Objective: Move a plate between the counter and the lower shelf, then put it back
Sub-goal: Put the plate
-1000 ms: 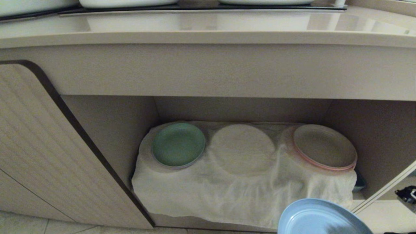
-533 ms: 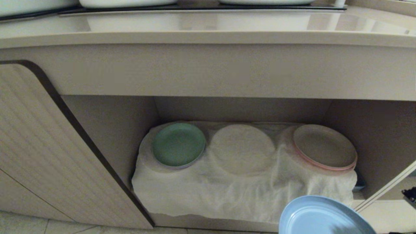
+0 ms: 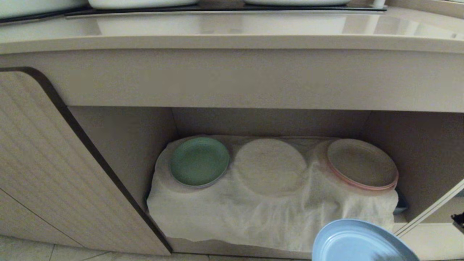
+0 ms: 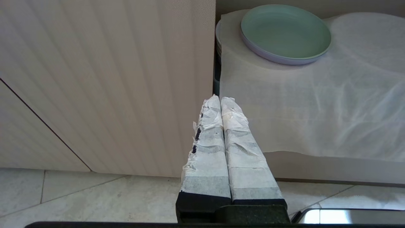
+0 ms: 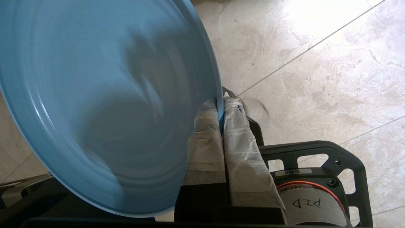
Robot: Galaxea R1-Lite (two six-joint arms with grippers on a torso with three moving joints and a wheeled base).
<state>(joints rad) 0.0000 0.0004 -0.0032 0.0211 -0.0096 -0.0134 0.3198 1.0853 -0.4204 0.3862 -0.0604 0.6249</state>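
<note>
Right wrist view: the plate (image 5: 104,104), light blue and round, is pinched at its rim by the right gripper (image 5: 221,103). Both tape-wrapped fingers (image 5: 205,139) are pressed together on the rim, one on each face, so that the dish stands edge-on to them and extends away to one side. Tiled floor (image 5: 316,79) is seen past the plate. Part of the plate's far edge is cut off by the frame, and its inner surface is blurred.

Head view: the plate (image 3: 359,243) is recorded at the lower right corner, held in the air in front of the lower shelf (image 3: 268,123) and well below the counter (image 3: 232,36). Its lower portion is cut off by the frame edge, and the gripper holding it is not seen in this view. Inside the shelf recess, a white cloth (image 3: 253,214) is draped over three round humps. A green plate (image 3: 199,161) rests on the left hump, a beige pink-edged plate (image 3: 362,163) on the right hump, and the middle hump is bare. What lies under the cloth is hidden.

Left wrist view: the left gripper (image 4: 220,99) is recorded with its taped fingers pressed together on nothing, parked low beside the ribbed cabinet door (image 4: 110,79).
</note>
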